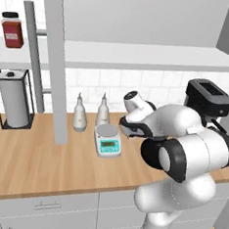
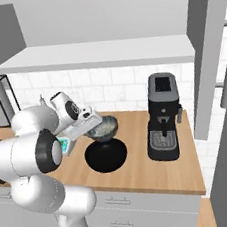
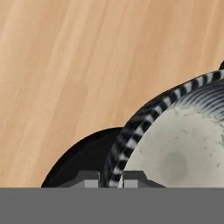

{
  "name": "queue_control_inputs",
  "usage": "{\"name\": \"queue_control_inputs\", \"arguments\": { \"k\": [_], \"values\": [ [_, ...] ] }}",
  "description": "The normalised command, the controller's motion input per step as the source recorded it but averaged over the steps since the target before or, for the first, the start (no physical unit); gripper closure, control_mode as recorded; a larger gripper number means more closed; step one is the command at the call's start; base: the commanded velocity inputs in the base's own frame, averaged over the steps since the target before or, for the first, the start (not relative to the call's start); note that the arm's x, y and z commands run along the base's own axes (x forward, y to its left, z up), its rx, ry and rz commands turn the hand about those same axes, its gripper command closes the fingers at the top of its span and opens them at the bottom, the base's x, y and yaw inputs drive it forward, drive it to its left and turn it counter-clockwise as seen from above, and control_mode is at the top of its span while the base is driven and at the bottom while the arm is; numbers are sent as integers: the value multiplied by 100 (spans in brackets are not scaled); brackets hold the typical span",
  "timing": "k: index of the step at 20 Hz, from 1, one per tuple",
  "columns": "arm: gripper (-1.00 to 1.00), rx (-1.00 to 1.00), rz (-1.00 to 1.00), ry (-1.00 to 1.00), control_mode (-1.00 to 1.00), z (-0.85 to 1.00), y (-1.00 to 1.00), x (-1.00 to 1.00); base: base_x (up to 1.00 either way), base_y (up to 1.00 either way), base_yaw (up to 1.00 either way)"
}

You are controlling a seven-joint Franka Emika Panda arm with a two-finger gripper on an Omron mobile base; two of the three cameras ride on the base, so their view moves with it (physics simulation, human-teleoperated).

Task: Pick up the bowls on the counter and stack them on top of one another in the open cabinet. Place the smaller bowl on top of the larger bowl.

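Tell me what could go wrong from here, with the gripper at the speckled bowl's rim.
The gripper straddles only the striped rim of the smaller bowl, so the bowl may tilt or slip when lifted. The larger bowl lies close beside it and could get nudged. The coffee machine stands near the likely lift path.

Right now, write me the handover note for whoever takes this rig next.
Gripper: fingertips straddle the striped rim of the smaller bowl; the pictures do not settle whether it is clamped yet.
Smaller bowl: above the counter, over the far edge of the larger bowl; whether it touches it is unclear.
Larger bowl: on the counter, left of the coffee machine.
Open cabinet: its shelf holds neither bowl.
Done: nothing stacked.
Left: put the larger bowl in the cabinet, then set the smaller one on it.
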Motion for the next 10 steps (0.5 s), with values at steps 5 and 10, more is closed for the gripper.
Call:
{"name": "queue_control_inputs", "arguments": {
  "k": [5, 10],
  "values": [
    [100, 0, 0, 0, -100, -58, -12, -19, 0, 0, 0],
    [100, 1, 0, 0, -100, -47, -15, 0, 0, 0, 0]
  ]
}}
